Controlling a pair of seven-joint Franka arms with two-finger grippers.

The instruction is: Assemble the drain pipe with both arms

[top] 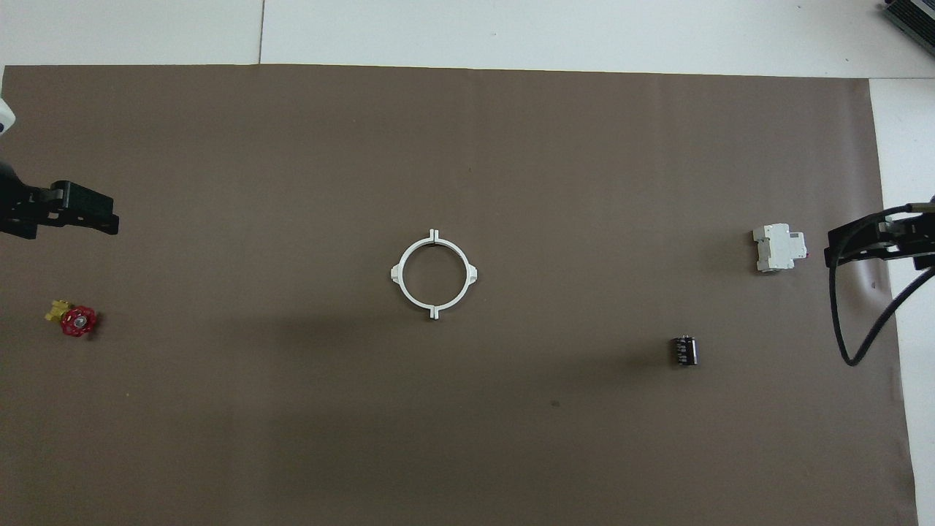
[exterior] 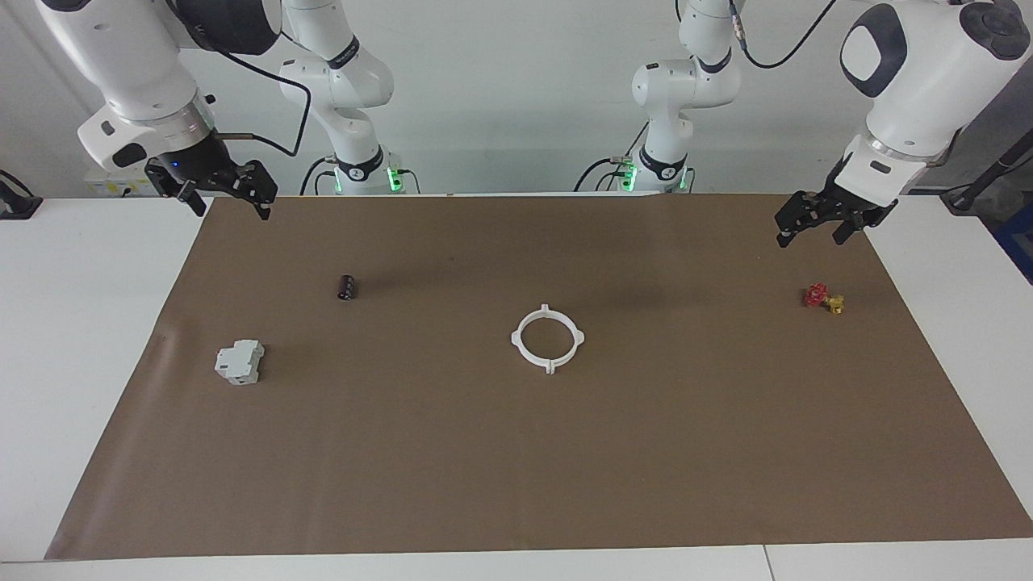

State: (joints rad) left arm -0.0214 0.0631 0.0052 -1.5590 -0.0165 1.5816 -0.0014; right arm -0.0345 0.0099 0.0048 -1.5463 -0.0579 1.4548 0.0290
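Drain pipe (exterior: 547, 339) mid-mat (exterior: 516, 484); box (exterior: 240, 362), perhaps a breaker, toward right arm's end.

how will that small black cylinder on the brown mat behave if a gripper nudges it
The small black cylinder lies on its side on the brown mat, so a push across its axis would probably roll it. It looks light, likely skidding easily. Nothing beside it would stop it.

The thin plastic ring with four tabs (exterior: 547, 339) is plain white. The blocky plastic box (exterior: 240, 362) is grey-white. The small ribbed cylinder (exterior: 346, 286) is black. The small valve piece (exterior: 823, 298) has a red wheel and a yellow body. The paper sheet (exterior: 516, 452) is uniform brown; the table (exterior: 81, 323) is white. Both arms are white with black cables, black grippers and green-lit bases.
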